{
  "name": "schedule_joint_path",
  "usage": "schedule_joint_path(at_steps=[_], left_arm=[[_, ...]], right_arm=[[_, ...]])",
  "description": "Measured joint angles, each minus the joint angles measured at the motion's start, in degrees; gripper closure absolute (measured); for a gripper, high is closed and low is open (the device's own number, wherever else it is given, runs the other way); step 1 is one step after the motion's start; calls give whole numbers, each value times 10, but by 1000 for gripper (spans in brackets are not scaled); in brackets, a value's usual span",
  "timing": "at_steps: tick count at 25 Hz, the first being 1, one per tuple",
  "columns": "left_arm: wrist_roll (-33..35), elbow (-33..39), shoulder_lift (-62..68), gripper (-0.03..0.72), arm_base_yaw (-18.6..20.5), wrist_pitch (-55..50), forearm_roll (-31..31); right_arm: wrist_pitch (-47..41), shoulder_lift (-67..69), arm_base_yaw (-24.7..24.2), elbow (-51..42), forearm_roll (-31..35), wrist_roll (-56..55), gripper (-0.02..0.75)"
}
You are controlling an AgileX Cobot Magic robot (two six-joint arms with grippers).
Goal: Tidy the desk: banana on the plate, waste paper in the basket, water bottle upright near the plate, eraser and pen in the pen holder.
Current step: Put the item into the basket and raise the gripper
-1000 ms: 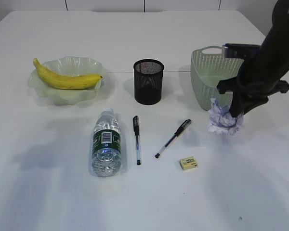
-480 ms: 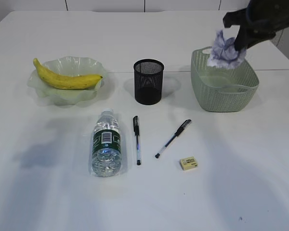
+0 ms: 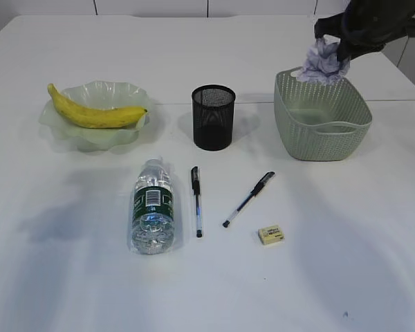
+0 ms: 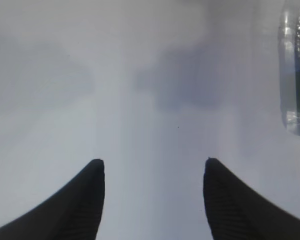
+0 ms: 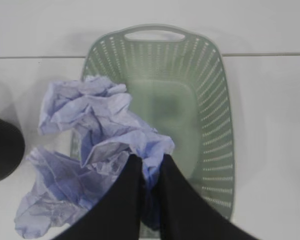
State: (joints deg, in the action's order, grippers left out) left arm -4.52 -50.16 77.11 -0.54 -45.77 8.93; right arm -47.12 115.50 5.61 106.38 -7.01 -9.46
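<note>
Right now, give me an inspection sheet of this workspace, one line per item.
Surface: white desk, shadows only.
Job's things: banana on plate; water bottle lying on its side; two pens and eraser on desk; pen holder upright; basket has nothing in it.
Clutter: nothing seen.
Grippers: right gripper shut on waste paper, held above the basket's far rim; left gripper open, holding nothing, over bare desk.
Cables: nothing seen.
Surroundings: pale wall panels behind.

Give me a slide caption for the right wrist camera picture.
Right end effector shut on crumpled pale lilac waste paper, held above the empty sage-green woven-look plastic basket.
</note>
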Motion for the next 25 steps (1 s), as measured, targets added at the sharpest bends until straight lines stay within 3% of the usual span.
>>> schedule_joint_path(at_steps=[8, 10, 16, 19, 25], left_arm=[[0, 0, 0, 244, 0, -15, 0], [0, 0, 0, 244, 0, -16, 0], [0, 0, 0, 244, 0, -17, 0], [0, 0, 0, 244, 0, -17, 0], [0, 0, 0, 244, 0, -15, -30]], right_arm=[[22, 66, 0, 1, -41, -45, 661], [26, 73, 0, 1, -46, -50, 598], [32, 75, 0, 1, -48, -53, 276], [18, 75, 0, 3, -46, -53, 223], [-58, 43, 0, 3, -16, -35, 211]])
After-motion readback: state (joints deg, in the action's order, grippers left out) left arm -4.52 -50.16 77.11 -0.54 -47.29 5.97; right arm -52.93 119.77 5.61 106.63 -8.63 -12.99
